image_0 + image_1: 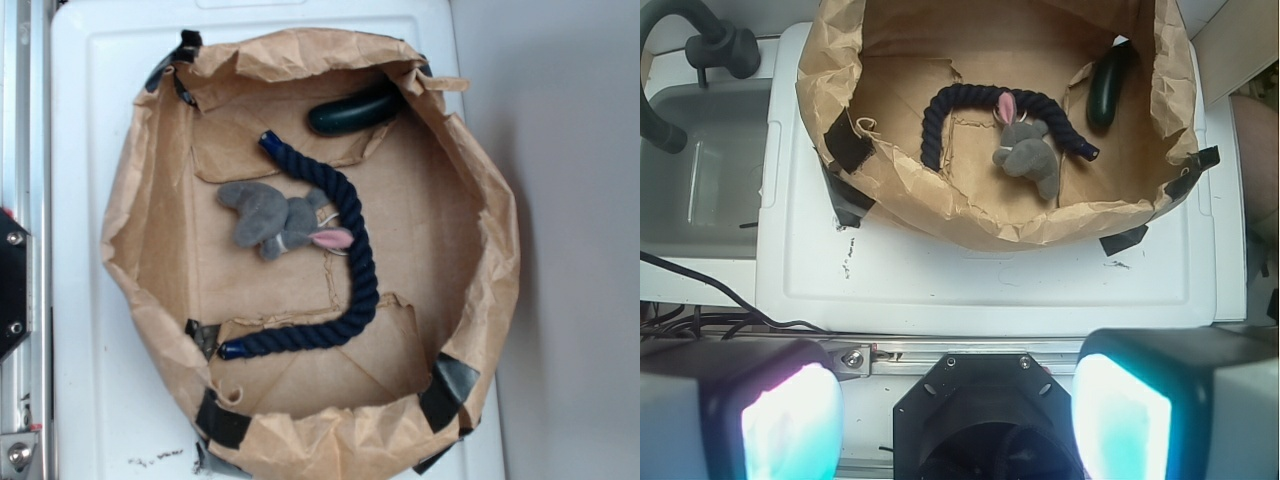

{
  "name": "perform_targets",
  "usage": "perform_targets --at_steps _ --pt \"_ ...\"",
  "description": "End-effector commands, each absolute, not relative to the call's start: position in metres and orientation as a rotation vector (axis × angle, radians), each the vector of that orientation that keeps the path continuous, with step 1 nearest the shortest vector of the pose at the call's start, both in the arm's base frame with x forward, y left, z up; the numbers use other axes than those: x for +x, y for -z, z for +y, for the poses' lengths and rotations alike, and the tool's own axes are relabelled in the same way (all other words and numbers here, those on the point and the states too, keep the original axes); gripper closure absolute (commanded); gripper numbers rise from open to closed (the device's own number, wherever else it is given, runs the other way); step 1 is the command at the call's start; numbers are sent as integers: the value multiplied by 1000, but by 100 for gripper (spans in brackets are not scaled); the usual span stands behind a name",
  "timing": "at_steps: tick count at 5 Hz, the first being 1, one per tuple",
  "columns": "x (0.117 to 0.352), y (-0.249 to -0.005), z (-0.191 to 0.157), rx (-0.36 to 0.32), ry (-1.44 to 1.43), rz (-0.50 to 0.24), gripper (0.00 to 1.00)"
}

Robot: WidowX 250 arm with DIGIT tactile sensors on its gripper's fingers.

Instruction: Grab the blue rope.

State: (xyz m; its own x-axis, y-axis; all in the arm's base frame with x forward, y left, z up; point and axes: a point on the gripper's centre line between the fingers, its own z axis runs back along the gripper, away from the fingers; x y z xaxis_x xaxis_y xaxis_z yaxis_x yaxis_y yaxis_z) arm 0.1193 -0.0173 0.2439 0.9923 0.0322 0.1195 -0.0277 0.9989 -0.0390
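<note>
Blue rope [345, 235] awaits in the paper-lined basket [150, 180].
Gripper [955, 415] hangs spread open, well short; the rope curls right of the grey plush [275, 222], likely soft and limp, so pinch its bare lower bend.

blue rope [345, 235] – dark navy, twisted, shiny blue caps | plush toy [275, 220] – grey, pink ear | curved object [352, 112] dark green | paper bag [150, 200] brown, black tape | table [90, 120] white

No legible text, label, brand, number or sign appears on any surface in either the exterior or the wrist view.
</note>
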Motion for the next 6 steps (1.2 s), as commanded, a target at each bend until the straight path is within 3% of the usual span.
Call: perform_targets --at_steps 1,4,5,6 --pt "119 -244 -17 -37 -30 -120 0" --pt "199 -232 -75 -61 -54 -176 0" --pt "218 -225 -78 -67 -49 -183 0" --pt "231 -227 -50 -139 -19 -185 0"
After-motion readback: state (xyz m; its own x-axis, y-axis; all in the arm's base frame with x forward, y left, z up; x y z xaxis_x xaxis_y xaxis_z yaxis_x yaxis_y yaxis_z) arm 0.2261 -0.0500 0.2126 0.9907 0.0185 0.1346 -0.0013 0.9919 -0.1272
